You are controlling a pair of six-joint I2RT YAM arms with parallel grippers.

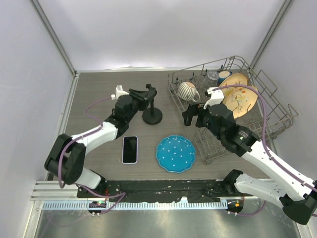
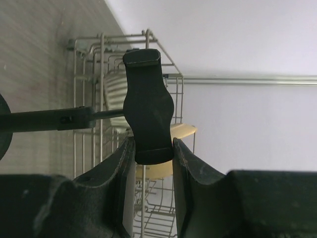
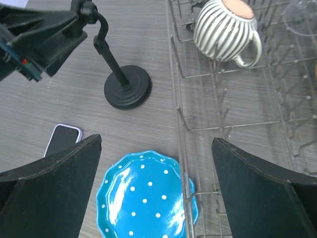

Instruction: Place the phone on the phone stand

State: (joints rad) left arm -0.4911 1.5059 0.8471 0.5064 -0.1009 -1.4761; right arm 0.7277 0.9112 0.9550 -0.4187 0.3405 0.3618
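left wall [image 1: 29,74]: runs along the desk's [image 1: 99,94] left edge; the left arm's elbow sits close to it, little room on that side.
left fingers [image 1: 143,95]: closed on the clamp at the top of the phone stand [image 1: 152,117]; the wrist view shows both pads [image 2: 126,158] pressed against the clamp's lower end.
phone [image 1: 130,149]: flat on the desk, screen up, long axis near-to-far. Black glass, pale edge, rounded corners. Lies between the left forearm and the blue plate [image 1: 176,153], with bare desk on both long sides; its near end is close to the black rail at the desk's front edge. Nothing touching it.
phone stand, look: black, round disc base flat on the desk, thin post with a bent neck up to the clamp. Base is beyond the phone and apart from it, with open desk between.
blue plate, position: right of the phone, just beside the rack's left rim.
right fingers [image 3: 156,183]: spread wide, holding nothing, hovering over the plate and the rim.
dish rack [image 3: 177,106]: fills the right side of the desk; striped mug [image 1: 188,91] inside, near its left rim.
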